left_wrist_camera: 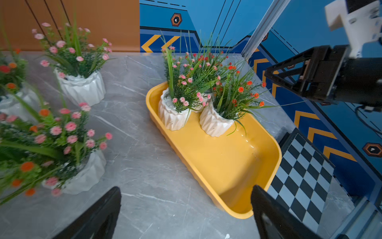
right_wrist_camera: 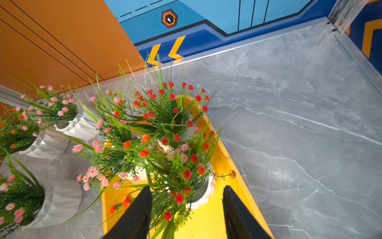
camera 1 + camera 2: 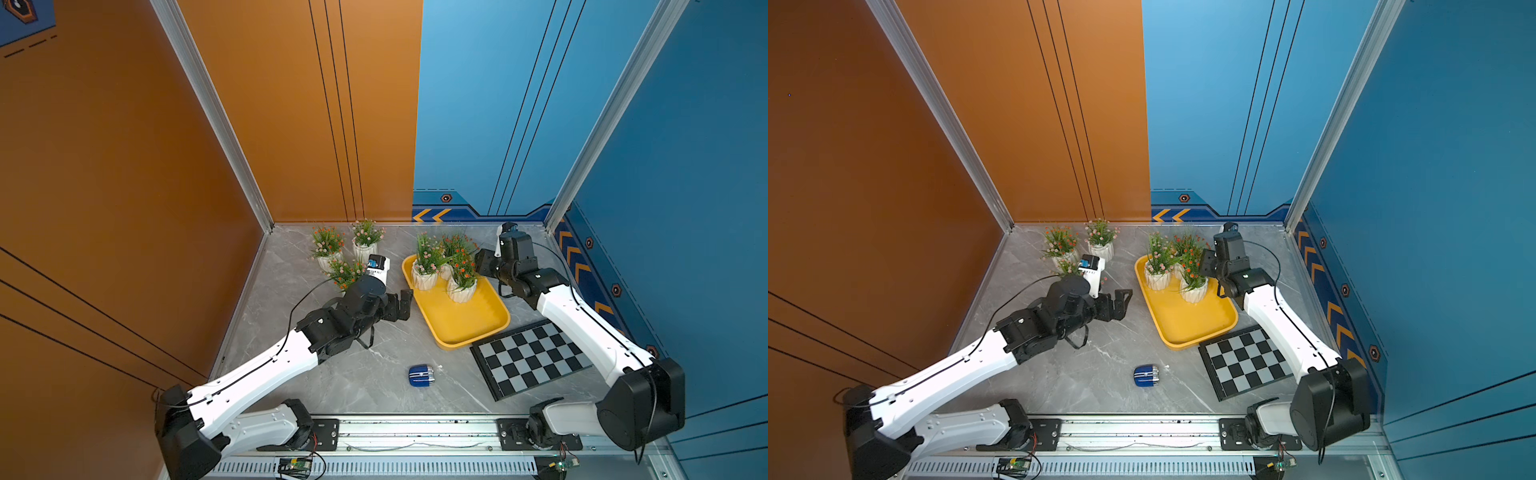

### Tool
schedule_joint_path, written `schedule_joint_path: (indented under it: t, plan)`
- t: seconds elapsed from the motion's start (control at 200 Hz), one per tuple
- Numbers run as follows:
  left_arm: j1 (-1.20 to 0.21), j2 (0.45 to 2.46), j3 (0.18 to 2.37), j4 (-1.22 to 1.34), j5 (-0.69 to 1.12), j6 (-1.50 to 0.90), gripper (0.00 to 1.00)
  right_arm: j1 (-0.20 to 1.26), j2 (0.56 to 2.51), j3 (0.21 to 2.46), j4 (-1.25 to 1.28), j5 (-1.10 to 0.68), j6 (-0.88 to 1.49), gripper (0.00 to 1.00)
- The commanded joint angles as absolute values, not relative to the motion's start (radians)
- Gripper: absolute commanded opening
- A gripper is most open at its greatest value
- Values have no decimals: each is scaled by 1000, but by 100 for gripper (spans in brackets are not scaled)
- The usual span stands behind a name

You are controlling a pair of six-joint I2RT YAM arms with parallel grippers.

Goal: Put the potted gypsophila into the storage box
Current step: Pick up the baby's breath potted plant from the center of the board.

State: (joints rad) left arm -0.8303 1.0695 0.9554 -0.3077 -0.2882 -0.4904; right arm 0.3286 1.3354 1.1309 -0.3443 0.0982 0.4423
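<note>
Grey marbled tabletop (image 3: 374, 374) sits between orange and blue walls. In both top views we see the shallow yellow plastic storage box (image 3: 469, 328) holding three white ribbed pots of gypsophila (image 3: 461, 291), packed at its far end so the near half stays free. Three more pots (image 3: 365, 249) wait on the table by the left arm. From the left wrist, the left gripper (image 1: 187, 189) hangs wide apart and empty beside the box's rim. From the right wrist, the right gripper (image 2: 187, 188) hangs clear of the orange-flowered boxed pot with jaws parted, gripping nothing; a release, we judge.
</note>
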Motion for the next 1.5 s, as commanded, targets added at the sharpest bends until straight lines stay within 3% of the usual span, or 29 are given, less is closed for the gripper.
schedule_joint_path:
  t: [0.0, 0.23, 0.44, 0.646, 0.971, 1.496]
  plan:
    - [-816, 971, 905, -409, -365, -514, 98, 384, 1275, 1105, -379, 173, 461, 59]
    - [-790, 759, 819, -579, -454, -578, 98, 584, 1282, 1097, -352, 259, 510, 63]
    - [-697, 616, 764, -694, -470, -598, 98, 780, 1470, 1164, -258, 236, 544, 63]
    - [-508, 550, 704, -712, -354, -624, 98, 886, 1698, 1304, -224, 184, 558, 59]
    - [-336, 550, 682, -627, -219, -591, 98, 899, 1929, 1482, -225, 129, 573, 55]
    - [-201, 674, 692, -533, -102, -549, 98, 856, 2155, 1704, -224, 20, 555, 54]
